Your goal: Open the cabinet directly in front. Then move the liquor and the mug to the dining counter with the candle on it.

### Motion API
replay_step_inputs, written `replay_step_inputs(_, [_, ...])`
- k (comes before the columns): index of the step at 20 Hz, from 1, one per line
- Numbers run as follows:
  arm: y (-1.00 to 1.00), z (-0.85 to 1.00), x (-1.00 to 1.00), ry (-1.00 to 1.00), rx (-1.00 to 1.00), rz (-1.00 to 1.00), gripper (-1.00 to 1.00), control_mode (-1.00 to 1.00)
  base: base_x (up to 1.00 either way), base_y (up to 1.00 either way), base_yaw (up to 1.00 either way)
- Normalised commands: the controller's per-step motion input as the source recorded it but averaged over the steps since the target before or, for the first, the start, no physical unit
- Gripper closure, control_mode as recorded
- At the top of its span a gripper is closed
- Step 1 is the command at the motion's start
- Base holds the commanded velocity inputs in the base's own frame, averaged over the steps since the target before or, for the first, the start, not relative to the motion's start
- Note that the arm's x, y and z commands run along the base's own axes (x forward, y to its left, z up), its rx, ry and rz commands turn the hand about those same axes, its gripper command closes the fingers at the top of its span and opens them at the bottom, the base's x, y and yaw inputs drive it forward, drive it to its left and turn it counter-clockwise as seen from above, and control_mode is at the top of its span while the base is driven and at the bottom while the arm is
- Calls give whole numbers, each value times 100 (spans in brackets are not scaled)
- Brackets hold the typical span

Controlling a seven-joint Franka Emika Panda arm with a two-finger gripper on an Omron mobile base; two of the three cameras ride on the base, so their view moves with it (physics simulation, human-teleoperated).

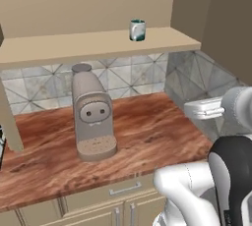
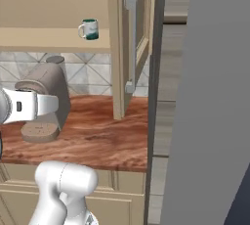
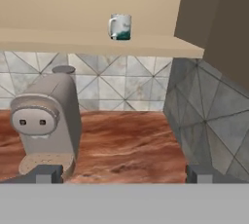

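Observation:
The cabinet (image 1: pixel 98 45) stands open, and its right door (image 2: pixel 128 48) is swung out edge-on with a long silver bar handle (image 2: pixel 131 43). On the cabinet's bottom shelf sits the white mug (image 1: pixel 137 30) (image 2: pixel 89 29) (image 3: pixel 120 27) with its teal band, upright near the shelf's right end. My gripper (image 3: pixel 124 174) is open, with its fingertips (image 3: pixel 48 173) set wide apart and nothing between them. It hovers over the countertop, below the shelf and well short of the mug. The liquor, the dining counter and the candle are out of view.
A beige coffee machine (image 1: pixel 92 117) (image 2: pixel 46 101) (image 3: pixel 46 121) stands on the reddish-brown wood countertop (image 1: pixel 147 131) under the shelf. A tiled side wall (image 3: pixel 204 116) bounds the counter on the right. A tall grey panel (image 2: pixel 210 97) lies right of the open door.

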Motion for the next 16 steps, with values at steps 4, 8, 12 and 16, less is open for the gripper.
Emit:
replay_step_inputs(4, [0, 0, 0, 0, 0, 0, -100, 100, 60, 0, 0])
replay_step_inputs(8, [0, 0, 0, 0, 0, 0, -100, 100, 29, 0, -3])
replay_step_inputs(12, [0, 0, 0, 0, 0, 0, -100, 100, 33, 32, -5])
replay_step_inputs(16, [0, 0, 0, 0, 0, 0, -100, 100, 64, 46, -1])
